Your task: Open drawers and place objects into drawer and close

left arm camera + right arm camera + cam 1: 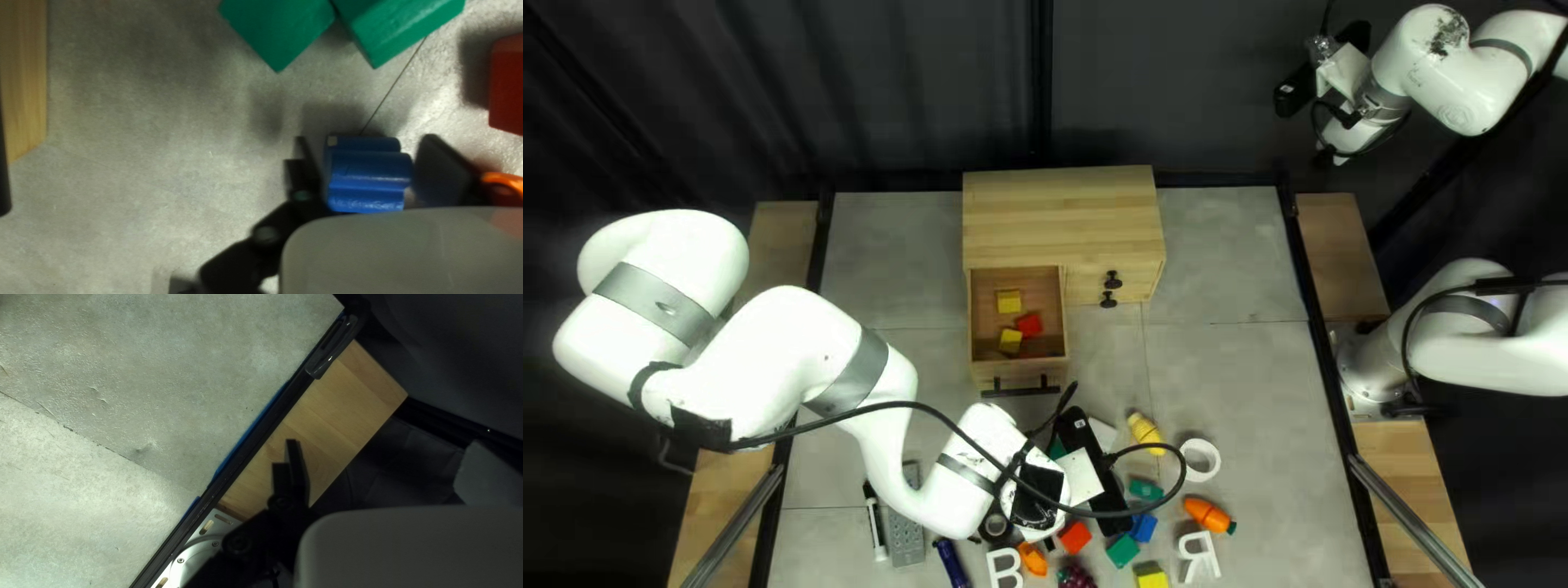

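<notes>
Left fingers [444, 171]: apparently gripping blue block [368, 174] | right fingers [294, 465]: apart | drawer [1018, 371]: open

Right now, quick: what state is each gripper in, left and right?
Left gripper: closed on a glossy blue ridged block.
Right gripper: open, nothing between its fingers.
</notes>
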Tool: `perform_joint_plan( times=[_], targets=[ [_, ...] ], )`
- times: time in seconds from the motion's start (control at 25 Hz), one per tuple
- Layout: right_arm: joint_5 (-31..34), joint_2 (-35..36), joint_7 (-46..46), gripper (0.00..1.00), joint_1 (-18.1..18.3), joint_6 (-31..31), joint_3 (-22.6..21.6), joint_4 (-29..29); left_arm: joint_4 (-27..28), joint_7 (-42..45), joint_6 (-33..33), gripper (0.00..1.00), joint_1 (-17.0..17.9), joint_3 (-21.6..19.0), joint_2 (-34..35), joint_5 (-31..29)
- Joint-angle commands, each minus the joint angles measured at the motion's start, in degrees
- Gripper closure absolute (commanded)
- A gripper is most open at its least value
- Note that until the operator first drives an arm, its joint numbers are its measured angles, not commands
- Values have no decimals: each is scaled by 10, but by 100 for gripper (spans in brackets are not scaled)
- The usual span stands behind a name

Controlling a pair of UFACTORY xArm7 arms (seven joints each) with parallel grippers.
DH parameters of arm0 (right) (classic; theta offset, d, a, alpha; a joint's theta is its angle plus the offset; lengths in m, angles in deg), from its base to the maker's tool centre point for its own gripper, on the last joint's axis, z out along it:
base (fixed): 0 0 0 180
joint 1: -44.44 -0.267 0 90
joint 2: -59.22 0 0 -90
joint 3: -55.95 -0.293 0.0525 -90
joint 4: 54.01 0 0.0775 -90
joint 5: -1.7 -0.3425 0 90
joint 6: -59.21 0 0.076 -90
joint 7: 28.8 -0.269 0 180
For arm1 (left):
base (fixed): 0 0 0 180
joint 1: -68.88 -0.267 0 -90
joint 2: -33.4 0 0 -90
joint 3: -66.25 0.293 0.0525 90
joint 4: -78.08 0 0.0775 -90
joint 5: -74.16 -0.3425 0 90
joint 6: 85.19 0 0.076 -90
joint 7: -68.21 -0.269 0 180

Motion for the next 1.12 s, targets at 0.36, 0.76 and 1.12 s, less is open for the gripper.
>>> perform_joint_plan(
  times=[0.36,0.76,1.12],
  targets=[
    [0,0,0,0,0,0,0,0,22,-22,-152,100,11,16,113,-60],
    [0,0,0,0,0,0,0,0,-32,-97,-194,100,-36,67,243,-153],
    [0,0,0,0,0,0,0,0,-107,-81,-75,100,-89,119,243,-206]
  ],
)
